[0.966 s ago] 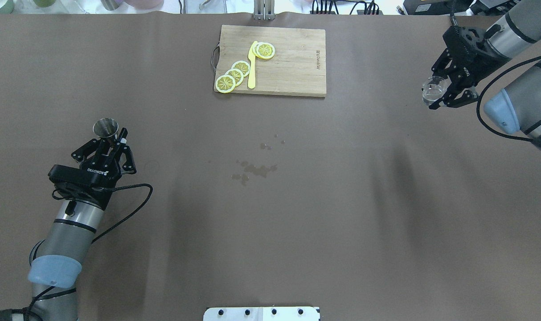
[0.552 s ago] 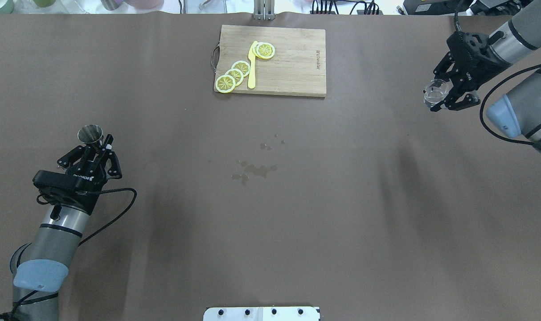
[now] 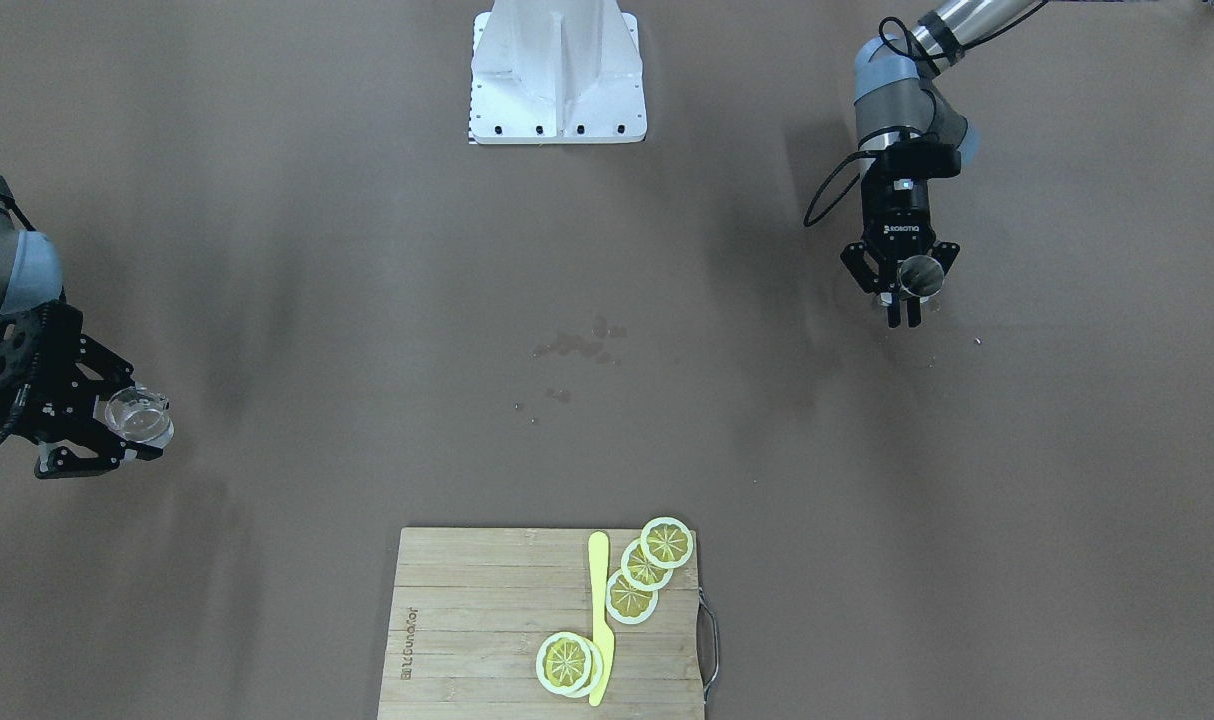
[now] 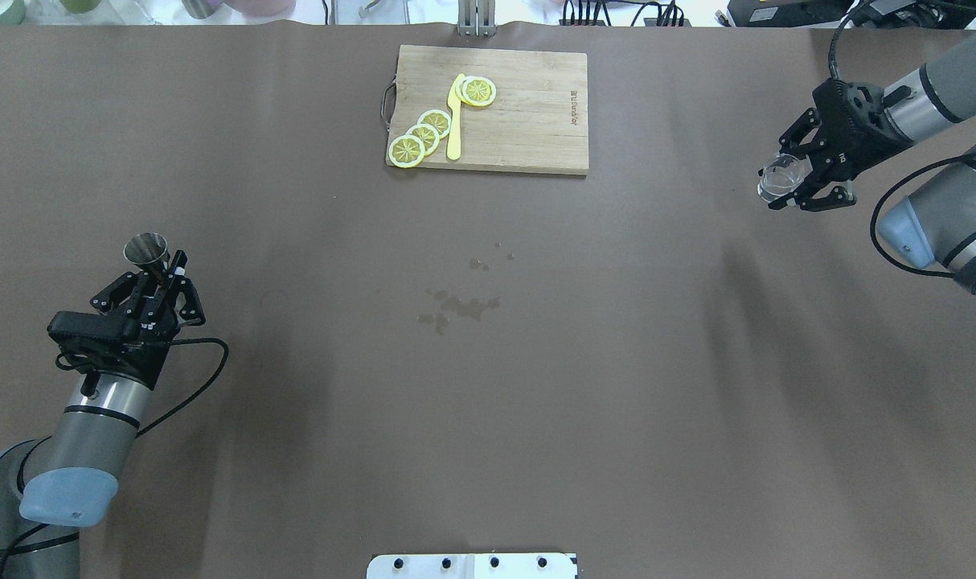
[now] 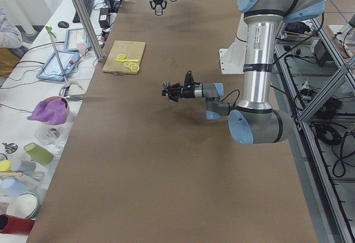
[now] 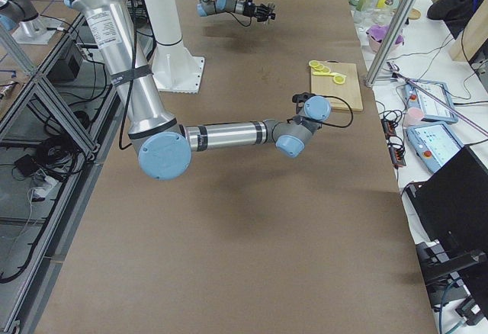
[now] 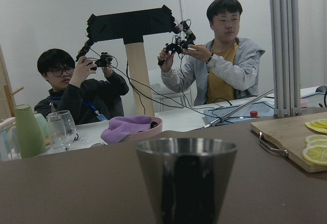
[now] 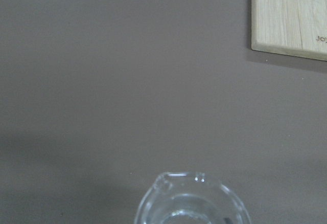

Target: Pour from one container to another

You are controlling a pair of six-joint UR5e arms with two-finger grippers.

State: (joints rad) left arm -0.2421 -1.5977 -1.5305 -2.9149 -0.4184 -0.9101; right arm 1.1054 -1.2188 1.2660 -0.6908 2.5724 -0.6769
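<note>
A small steel cup [image 4: 146, 248] hangs upright above the table's left side, and my left gripper [image 4: 165, 265] is shut on it from the robot's side. It fills the lower middle of the left wrist view as the steel cup [image 7: 186, 180]. In the front-facing view the steel cup [image 3: 919, 270] shows at the right. At the far right, my right gripper [image 4: 793, 181] is shut on a clear glass cup [image 4: 776, 178], held above the table. Only the rim of the glass cup [image 8: 191, 201] shows at the bottom of the right wrist view. The two cups are far apart.
A wooden cutting board [image 4: 536, 121] lies at the back middle, carrying lemon slices [image 4: 424, 133] and a yellow knife [image 4: 454, 121]. Wet spots [image 4: 460, 304] mark the brown cover near the middle. The white robot base [image 4: 472, 565] sits at the near edge. Two operators [image 7: 225, 60] sit beyond the table.
My left arm has drawn back to the left with the steel cup. The right gripper has turned and shifted slightly down, still holding the glass cup.
</note>
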